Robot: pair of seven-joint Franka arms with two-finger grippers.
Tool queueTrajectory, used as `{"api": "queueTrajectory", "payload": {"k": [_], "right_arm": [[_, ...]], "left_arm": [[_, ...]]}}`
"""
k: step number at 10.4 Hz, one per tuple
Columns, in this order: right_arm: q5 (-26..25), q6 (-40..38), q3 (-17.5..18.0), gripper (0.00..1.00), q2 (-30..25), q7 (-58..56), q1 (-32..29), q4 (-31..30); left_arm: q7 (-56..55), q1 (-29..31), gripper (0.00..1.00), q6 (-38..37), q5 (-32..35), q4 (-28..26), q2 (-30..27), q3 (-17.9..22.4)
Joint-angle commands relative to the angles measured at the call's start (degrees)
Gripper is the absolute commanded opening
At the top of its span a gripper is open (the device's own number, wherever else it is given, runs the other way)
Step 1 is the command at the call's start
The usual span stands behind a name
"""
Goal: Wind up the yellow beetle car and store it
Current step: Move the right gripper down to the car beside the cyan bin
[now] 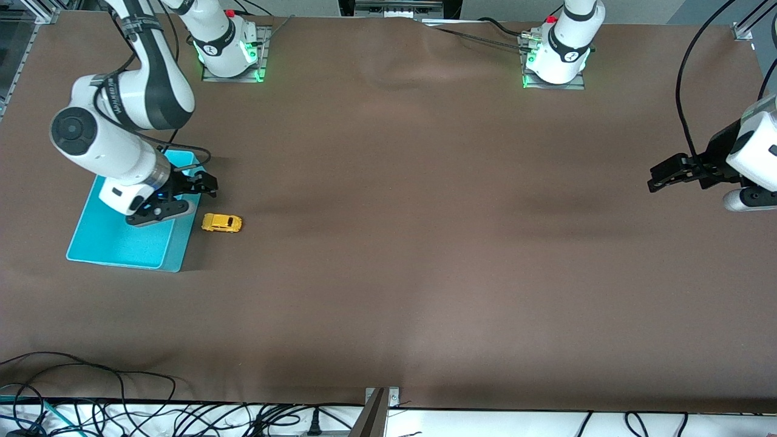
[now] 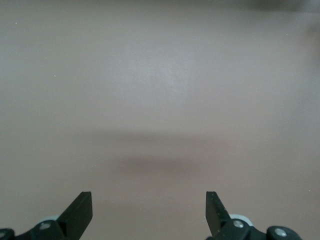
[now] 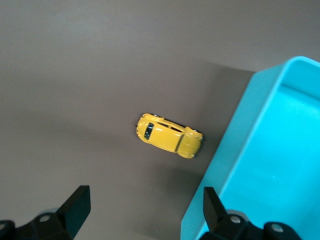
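- While nothing is yet gripped, the brown table [image 1: 400, 243] fills nearly the whole front view, bare across its middle and lower part.
- The turquoise bin [image 1: 115, 243] lies in the left part of the front view, toward the right arm's end of the table, and looks empty where I can see its floor.
- The right arm reaches down from the upper left of the frame; its right gripper [image 1: 182, 195] hangs over the bin's edge nearest the car, fingers spread wide with nothing between them.
- The left arm waits at the right edge of the frame; its left gripper [image 1: 658, 176] hangs over bare table, jaws wide apart and empty, as its own wrist view confirms [image 2: 149, 212].
- The yellow beetle car [image 1: 221, 223] sits on its wheels on the table just beside the bin, apart from its wall; in the right wrist view it lies mid-frame [image 3: 170, 135], above the fingers.
- I judge the task barely begun: the car is neither wound nor stored, and the step in hand is the approach for a first pick.
- Next, the right gripper needs to shift over the car, line its fingers across the narrow body, and lower without knocking the bin wall.
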Motion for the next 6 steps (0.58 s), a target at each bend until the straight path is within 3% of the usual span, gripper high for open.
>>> {"api": "queueTrajectory", "payload": {"k": [1,3,6], "right_arm": [[-0.51,6.22,1.47,1.0,-0.86,-14.42,-2.58,-4.57],[-0.43,8.51,1.47,1.0,1.94,-31.22,-4.34,-4.93],[-0.51,11.41,3.04,1.0,5.28,-43.12,-4.7,-5.02]], "left_arm": [[2.78,0.45,1.0,0.14,-1.24,-0.06,-0.22,0.06],[3.31,0.45,1.0,0.13,-1.24,-0.24,0.05,0.06],[2.96,0.36,1.0,0.13,-1.32,0.2,-0.04,-0.11]]}}
